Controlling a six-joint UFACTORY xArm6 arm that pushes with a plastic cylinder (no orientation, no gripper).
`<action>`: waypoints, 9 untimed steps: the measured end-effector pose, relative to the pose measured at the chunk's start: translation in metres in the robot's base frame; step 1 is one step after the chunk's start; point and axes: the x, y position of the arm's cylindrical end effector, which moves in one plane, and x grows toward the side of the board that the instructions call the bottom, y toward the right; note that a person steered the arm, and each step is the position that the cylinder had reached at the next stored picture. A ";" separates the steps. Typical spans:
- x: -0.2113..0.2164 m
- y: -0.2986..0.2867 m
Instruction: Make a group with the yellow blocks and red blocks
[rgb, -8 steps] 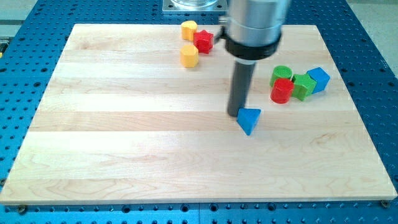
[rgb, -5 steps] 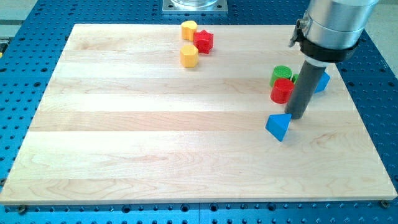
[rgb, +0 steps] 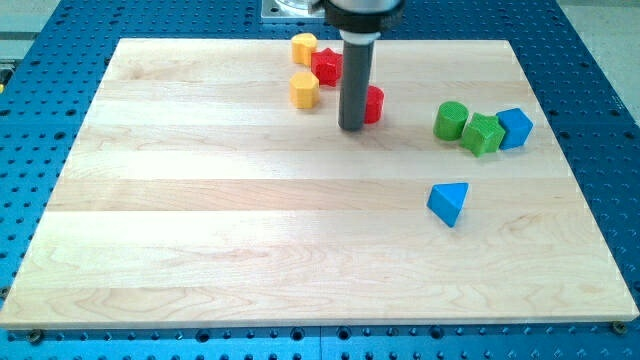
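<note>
My tip (rgb: 351, 127) rests on the board at the top centre, touching the left side of a red cylinder (rgb: 373, 104), which it partly hides. A red star block (rgb: 325, 66) lies up and left of the tip. A yellow block (rgb: 304, 47) sits at the board's top edge, touching the red star. A second yellow hexagonal block (rgb: 304, 90) lies just left of the tip, a short gap away.
A green cylinder (rgb: 451, 120), a green star-like block (rgb: 483, 134) and a blue cube (rgb: 514, 128) cluster at the right. A blue triangular block (rgb: 449, 203) lies alone lower right. The wooden board (rgb: 200, 230) sits on a blue perforated table.
The red cylinder has moved left from beside the green blocks to near the yellow and red group. My tip has moved left with it. The blue triangle stayed where it was pushed earlier.
</note>
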 end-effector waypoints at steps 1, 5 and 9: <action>0.021 0.016; -0.024 -0.055; 0.007 -0.126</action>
